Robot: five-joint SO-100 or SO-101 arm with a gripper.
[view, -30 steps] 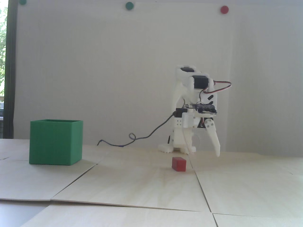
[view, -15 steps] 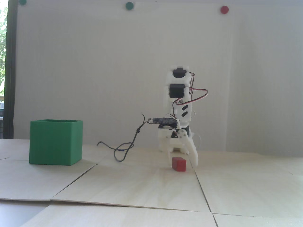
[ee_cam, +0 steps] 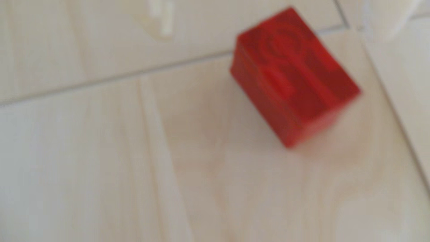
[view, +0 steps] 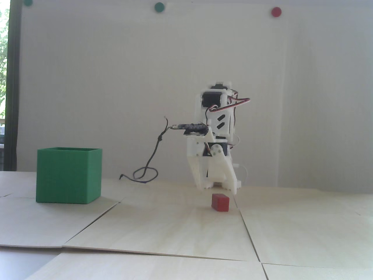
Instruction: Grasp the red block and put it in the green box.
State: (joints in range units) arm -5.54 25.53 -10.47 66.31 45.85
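nearest the fixed camera, the bench [view: 174,230] is bare pale wood in joined panels, with seams running back toward the arm. further in, the red block [view: 220,202] sits flat on the bench just left of one such seam, untouched, with nothing around it. directly behind and above it hangs the gripper [view: 218,191], pointing down, its two white fingers spread apart; one tip ends left of the block and the other just above its right end, both clear of it. so the block lies below the gripper and a little toward the camera, and the move to come is, i judge, a short drop with a slight reach forward.

in the wrist view the red block [ee_cam: 294,76] sits in the upper right, blurred, its long axis running diagonally from upper left to lower right, so the wrist may need a turn to square the fingers to its narrow sides.

well apart, toward the bench's far left, stands the green box [view: 68,175], open at the top. farthest back, a dark cable [view: 151,157] loops down onto the bench.
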